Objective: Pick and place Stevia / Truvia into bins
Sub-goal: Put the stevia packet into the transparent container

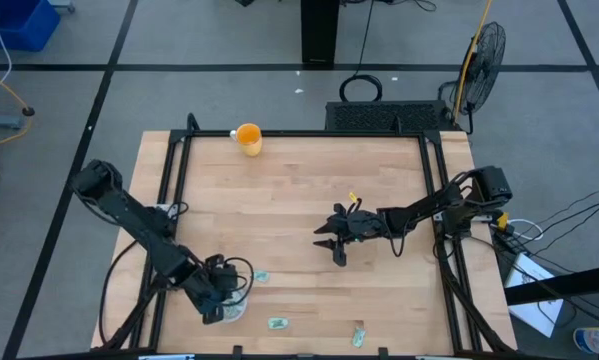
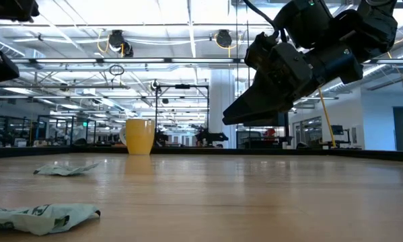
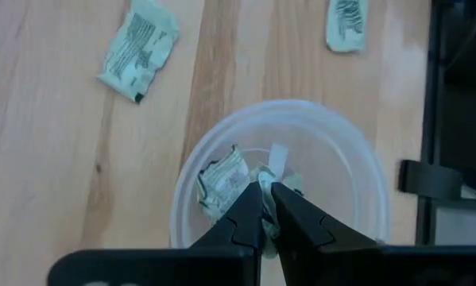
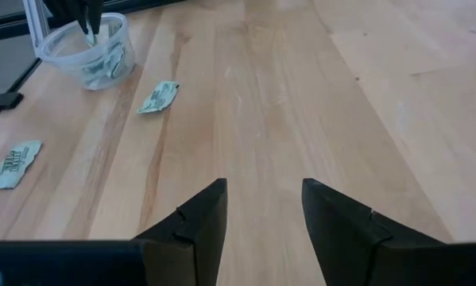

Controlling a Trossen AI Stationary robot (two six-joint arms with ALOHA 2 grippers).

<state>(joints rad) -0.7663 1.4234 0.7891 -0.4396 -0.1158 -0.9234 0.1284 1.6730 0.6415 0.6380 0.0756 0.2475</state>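
Observation:
The clear plastic cup (image 1: pixel 233 311) stands near the table's near edge, left of the middle, with green-and-white sachets (image 3: pixel 224 183) lying in it. My left gripper (image 3: pixel 266 193) reaches down into the cup (image 3: pixel 345 171), shut on a sachet. Three more sachets lie flat on the wood: one (image 1: pixel 261 276) just right of the cup, and two (image 1: pixel 277 323) (image 1: pixel 359 335) by the near edge. My right gripper (image 1: pixel 329 243) hangs open above the table's middle right (image 4: pixel 263 210), holding nothing. My left gripper pinches a sachet between its two fingertips, inside the cup's mouth, coming from above and pointing down. A white corner of the sachet (image 3: pixel 279 157) sticks out past the tips. The fingers hide the rest of it, which lies among the sachets in the cup.
A yellow cup (image 1: pixel 249 138) stands at the table's far edge, left of the middle. A black frame rail (image 3: pixel 452 119) runs along the table's left side close to the clear cup. Bare wood lies between the two grippers and across the table's middle.

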